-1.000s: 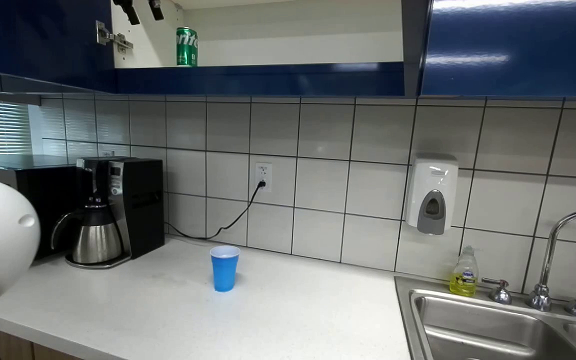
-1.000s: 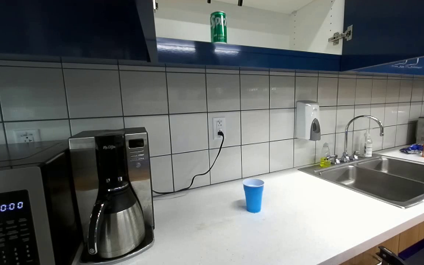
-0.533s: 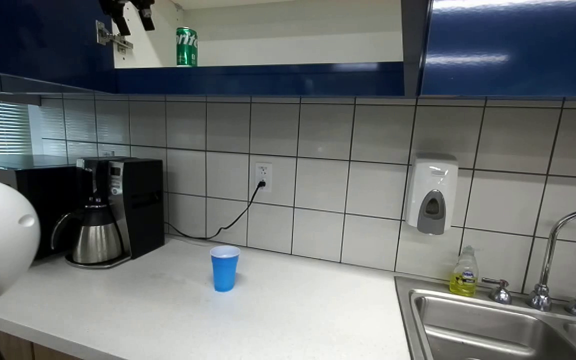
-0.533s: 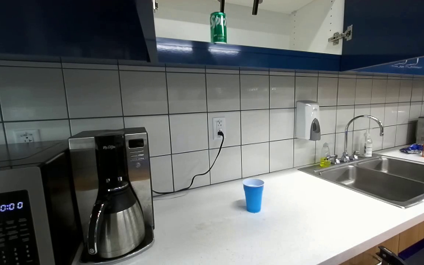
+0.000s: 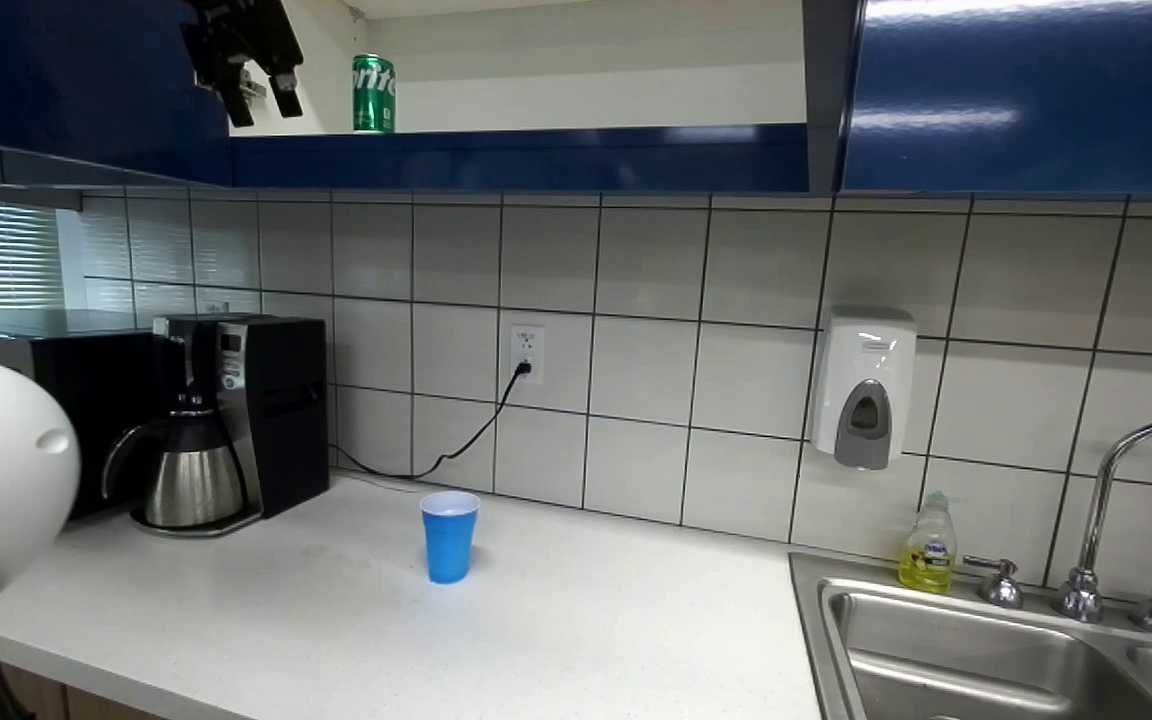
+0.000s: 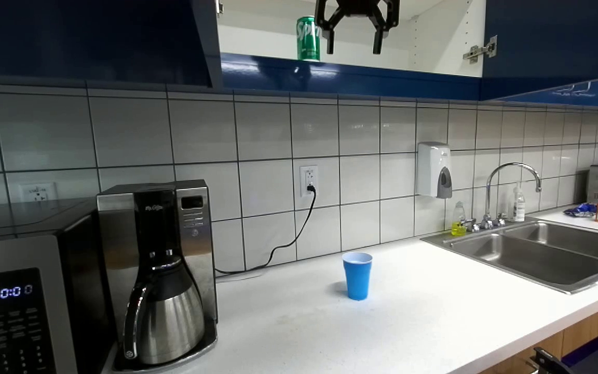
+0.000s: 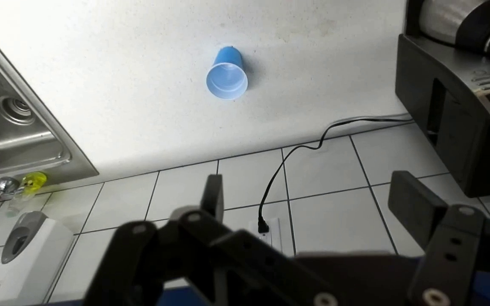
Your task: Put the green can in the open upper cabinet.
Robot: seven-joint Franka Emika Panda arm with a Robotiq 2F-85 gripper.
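The green can [image 5: 374,95] [image 6: 308,39] stands upright inside the open upper cabinet [image 5: 536,160] [image 6: 423,83], on its floor close behind the glossy blue lower edge. My gripper [image 5: 265,112] [image 6: 353,51] hangs fingers-down apart from the can, before the cabinet opening. One of its fingers slightly overlaps the can's side in an exterior view. Seen from the wrist, the gripper [image 7: 307,189] has its two pads [image 7: 415,204] far apart, with only wall tiles and a cord visible between them. The can does not show in the wrist view.
A blue cup [image 5: 449,540] [image 7: 228,78] stands on the white counter [image 7: 143,85]. The coffee maker [image 6: 164,280] and microwave [image 6: 18,291] are at one end, the sink [image 5: 956,650] at the other. A soap dispenser [image 5: 866,390] is on the wall. The cabinet's blue door [image 5: 86,100] hangs open.
My gripper has come down in both exterior views and drawn farther out into sight, its jaws staying apart. The green can and the blue cup have kept their places.
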